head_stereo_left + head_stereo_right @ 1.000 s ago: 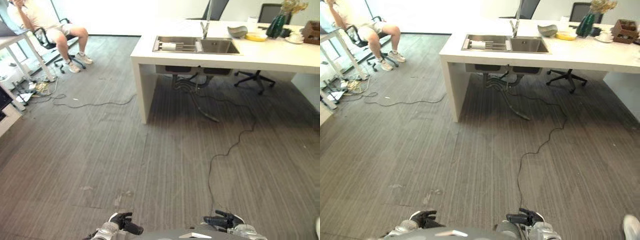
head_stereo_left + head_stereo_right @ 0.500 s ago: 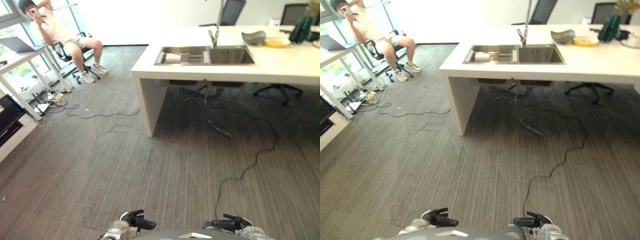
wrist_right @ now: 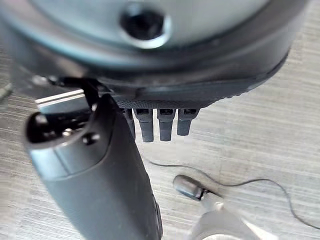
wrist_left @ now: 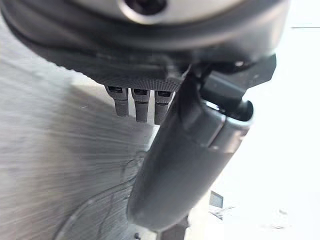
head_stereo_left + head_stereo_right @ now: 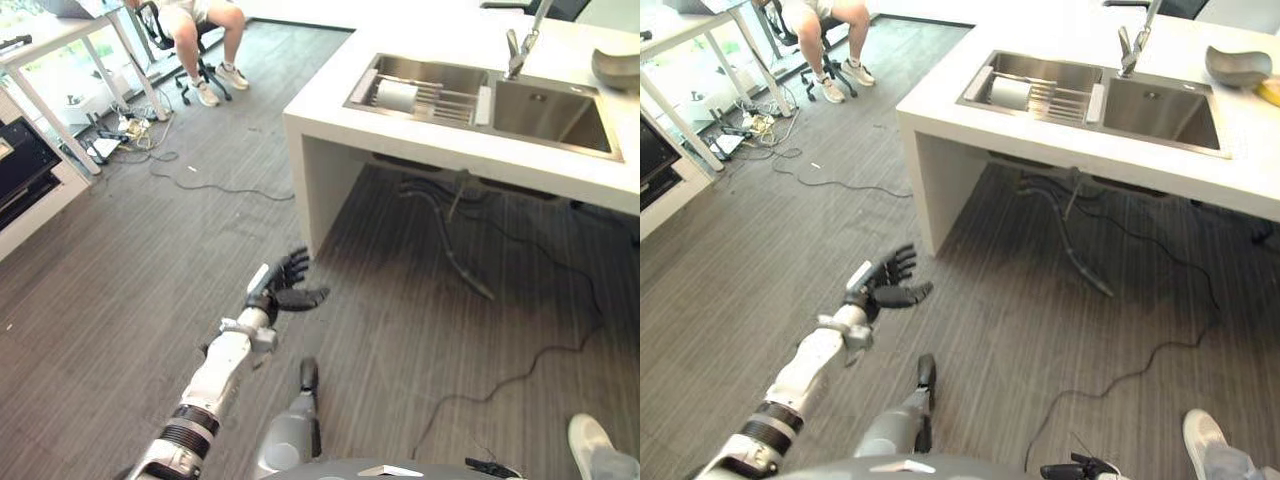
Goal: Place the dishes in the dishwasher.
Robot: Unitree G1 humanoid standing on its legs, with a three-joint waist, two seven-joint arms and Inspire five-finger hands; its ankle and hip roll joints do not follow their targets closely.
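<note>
My left hand [image 5: 283, 291] is held out over the grey floor, open, with its fingers spread and nothing in it; it is short of the white counter's [image 5: 420, 140] near corner. Its straight fingers [image 4: 135, 102] also appear in the left wrist view. My right hand [image 5: 1080, 467] stays low at the bottom edge, and its fingers [image 3: 160, 122] hang relaxed and empty above the floor. A grey bowl [image 5: 1237, 65] lies on the counter at the far right, beside a yellow plate [image 5: 1272, 92]. A white cylinder [image 5: 400, 96] rests on the rack in the sink [image 5: 540, 110].
A tap [image 5: 515, 50] stands between the two sink basins. Hoses and a black cable [image 5: 520, 370] run over the floor under the counter. A seated person [image 5: 200, 25] and a desk [image 5: 60, 40] are at the far left, with a dark appliance [image 5: 20, 170] beside them. A white shoe [image 5: 595, 448] shows at lower right.
The camera has moved closer to the counter and looks down more steeply. My left arm has risen from the bottom edge and reached forward with its hand spread.
</note>
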